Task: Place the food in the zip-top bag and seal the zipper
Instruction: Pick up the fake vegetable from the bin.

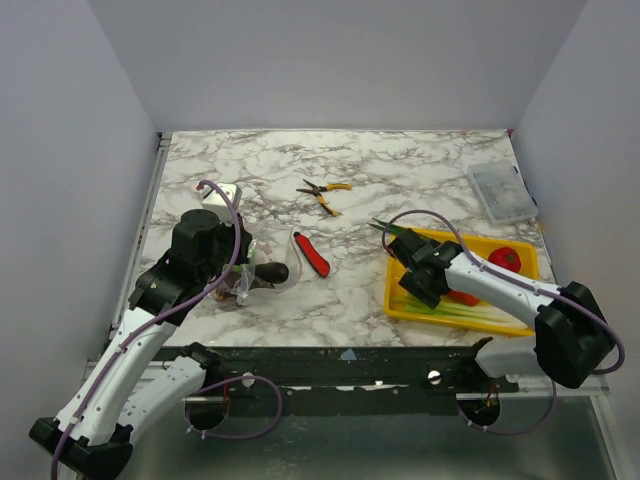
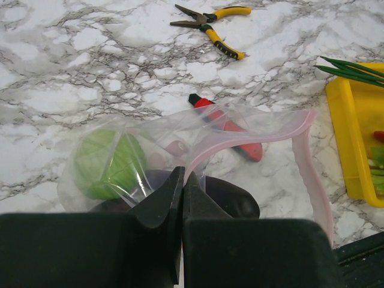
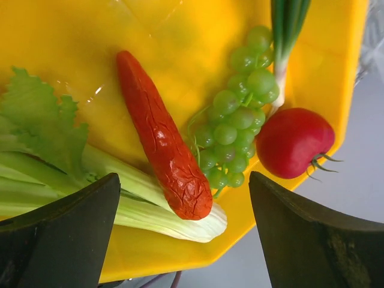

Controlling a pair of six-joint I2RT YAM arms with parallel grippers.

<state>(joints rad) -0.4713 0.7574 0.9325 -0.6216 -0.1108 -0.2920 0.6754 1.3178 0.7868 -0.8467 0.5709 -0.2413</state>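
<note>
The clear zip-top bag (image 2: 180,129) lies at the left of the table (image 1: 262,278). My left gripper (image 2: 182,180) is shut on its pinkish zipper strip (image 2: 252,141), which curves away to the right with the mouth open. Inside the bag are the green cabbage (image 2: 111,165) and the dark purple aubergine (image 2: 234,198). My right gripper (image 3: 186,234) is open over the yellow tray (image 3: 72,42). It hovers above the red chilli (image 3: 162,138), with the red tomato (image 3: 294,142), spring onion (image 3: 288,24), green grapes (image 3: 237,120) and a leafy celery stalk (image 3: 42,132) around it.
A red-handled knife (image 1: 312,254) lies just right of the bag, partly under the plastic in the left wrist view (image 2: 240,141). Yellow-handled pliers (image 1: 325,193) lie further back. A small clear box (image 1: 501,192) sits at the back right. The tray (image 1: 520,250) is at the right.
</note>
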